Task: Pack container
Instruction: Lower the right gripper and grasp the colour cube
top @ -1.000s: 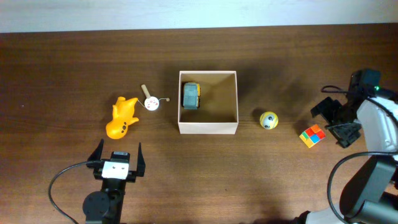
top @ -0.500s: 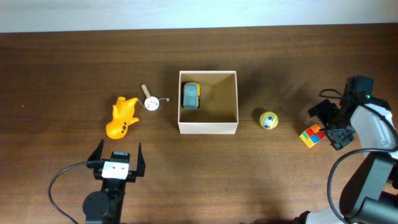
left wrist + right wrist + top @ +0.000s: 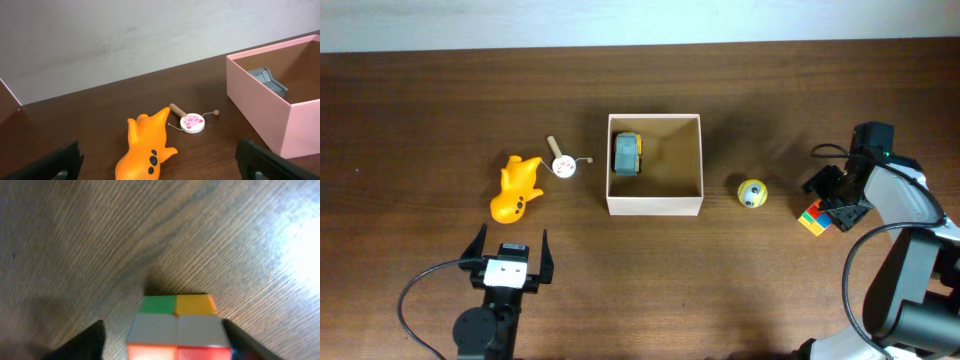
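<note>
The container [image 3: 655, 207], a square open box, white outside and tan inside, stands mid-table with a blue and yellow toy car [image 3: 627, 153] in it. In the left wrist view its wall [image 3: 260, 100] looks pinkish and the car [image 3: 270, 81] shows inside. My right gripper [image 3: 835, 197] is open and set over a multicoloured cube [image 3: 812, 220]. In the right wrist view the cube [image 3: 177, 327] lies between the fingers of the right gripper [image 3: 165, 340], not clamped. My left gripper [image 3: 508, 250] is open and empty, near the front edge.
A yellow ball [image 3: 752, 193] lies between the container and the cube. An orange toy animal [image 3: 517, 187] and a white disc toy with a wooden handle [image 3: 563, 165] lie left of the container; both show in the left wrist view, the animal [image 3: 147, 145] and the disc [image 3: 192, 123].
My right gripper has moved left and come down over the cube, its fingers now on either side of it. The left arm and the toys have not moved.
</note>
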`<state>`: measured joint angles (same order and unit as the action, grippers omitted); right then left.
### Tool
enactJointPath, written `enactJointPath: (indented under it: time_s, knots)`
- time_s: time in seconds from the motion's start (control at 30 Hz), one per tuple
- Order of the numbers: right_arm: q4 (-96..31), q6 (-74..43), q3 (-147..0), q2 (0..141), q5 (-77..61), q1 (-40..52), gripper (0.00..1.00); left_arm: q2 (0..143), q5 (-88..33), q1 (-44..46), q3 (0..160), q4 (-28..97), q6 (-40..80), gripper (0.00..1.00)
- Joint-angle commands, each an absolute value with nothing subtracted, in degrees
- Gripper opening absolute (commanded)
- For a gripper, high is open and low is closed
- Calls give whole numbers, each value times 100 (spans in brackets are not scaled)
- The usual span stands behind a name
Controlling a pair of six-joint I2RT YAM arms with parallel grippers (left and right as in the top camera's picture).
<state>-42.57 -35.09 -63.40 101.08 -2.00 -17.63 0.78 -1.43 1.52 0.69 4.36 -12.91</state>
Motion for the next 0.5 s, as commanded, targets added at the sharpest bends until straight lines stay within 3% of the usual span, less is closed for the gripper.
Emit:
enactJointPath:
  time_s: [0.0,0.17,0.47]
  knots:
    - [-4250,-3437,-6289,10154,-62,-1726,58,34,-123,128,51,473,-1378,99]
    - [-4257,-3428,-6289,10154,-62,-1726,49,34,-123,128,51,473,-1378,99]
    - [-4222,-2480,-6289,10154,-108,-1566,50,34,-123,128,51,473,-1378,99]
